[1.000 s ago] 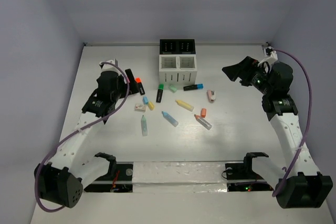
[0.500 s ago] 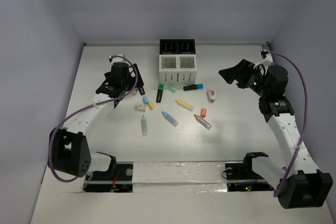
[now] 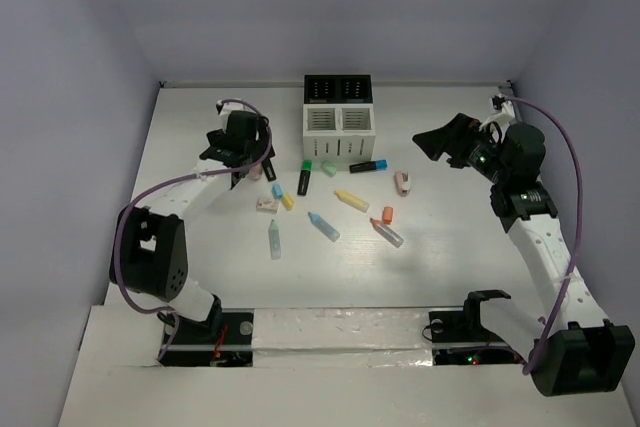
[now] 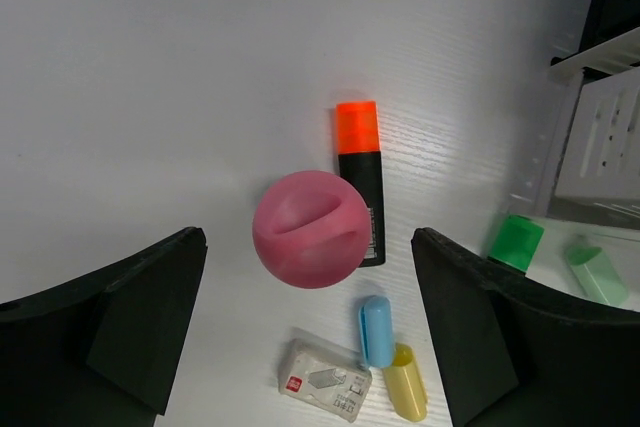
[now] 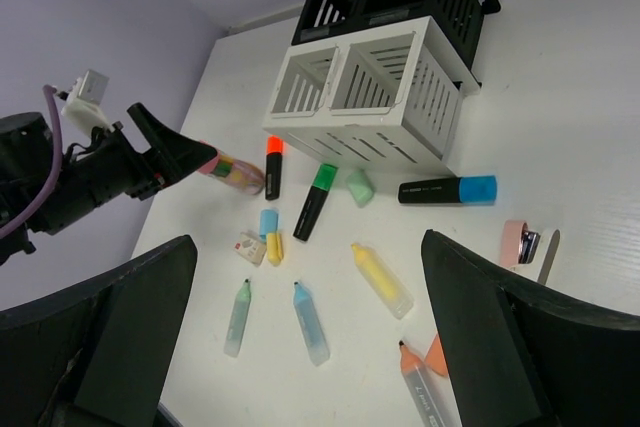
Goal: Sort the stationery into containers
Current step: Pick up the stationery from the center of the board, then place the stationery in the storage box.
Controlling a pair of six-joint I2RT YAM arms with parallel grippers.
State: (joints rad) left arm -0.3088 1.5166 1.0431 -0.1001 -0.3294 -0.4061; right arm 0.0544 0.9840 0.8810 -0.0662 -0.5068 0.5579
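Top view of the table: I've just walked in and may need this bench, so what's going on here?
Two robot arms are sorting scattered stationery into a four-compartment organizer. The left gripper hangs open over a pink item beside an orange-capped black marker, jaws either side of it, not gripping. The right gripper hovers open and empty at the right. Other pens and erasers lie loose on the table.

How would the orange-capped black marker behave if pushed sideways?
The orange-capped black marker looks flat-sided and lies flat, so it would probably slide rather than roll. Its hard-looking plastic body likely stays stiff. Being small, it is probably light.
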